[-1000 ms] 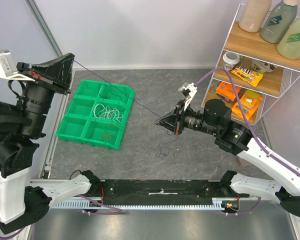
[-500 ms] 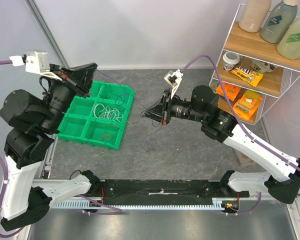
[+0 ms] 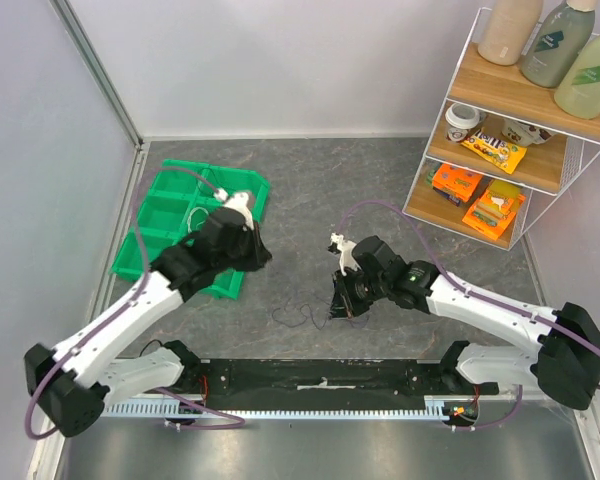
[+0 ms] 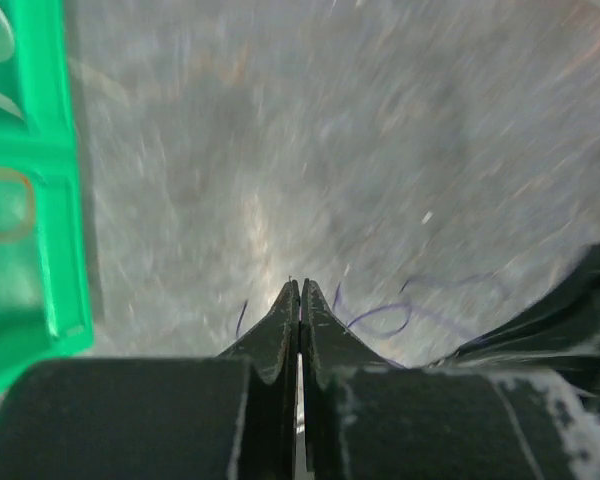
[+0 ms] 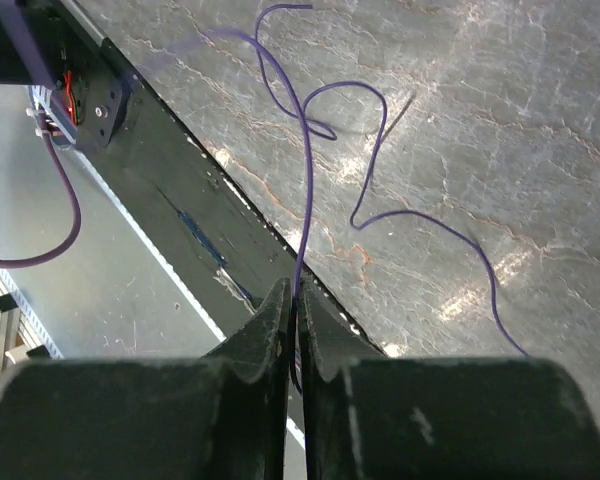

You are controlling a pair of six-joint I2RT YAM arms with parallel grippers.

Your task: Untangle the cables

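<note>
A thin purple cable (image 3: 300, 318) lies in slack loops on the grey table between the two arms. My right gripper (image 3: 340, 304) is low over the table and shut on this cable; in the right wrist view the strand (image 5: 308, 170) runs out from between my gripper's tips (image 5: 298, 290) onto the table. My left gripper (image 3: 263, 259) is shut, at the right edge of the green tray (image 3: 170, 200). In the left wrist view its tips (image 4: 300, 287) are pressed together with nothing seen between them, and purple loops (image 4: 385, 320) lie just beyond. A red-orange cable (image 4: 2, 205) lies in a tray compartment.
A wire shelf rack (image 3: 500, 150) with snack packs and bottles stands at the back right. The black base rail (image 3: 320, 375) runs along the near table edge, close under the right gripper. Grey walls close the back and left.
Both arms have dropped from a raised, spread pose to low over the table. The purple cable, pulled taut between them a second ago, has gone slack and lies on the table.
</note>
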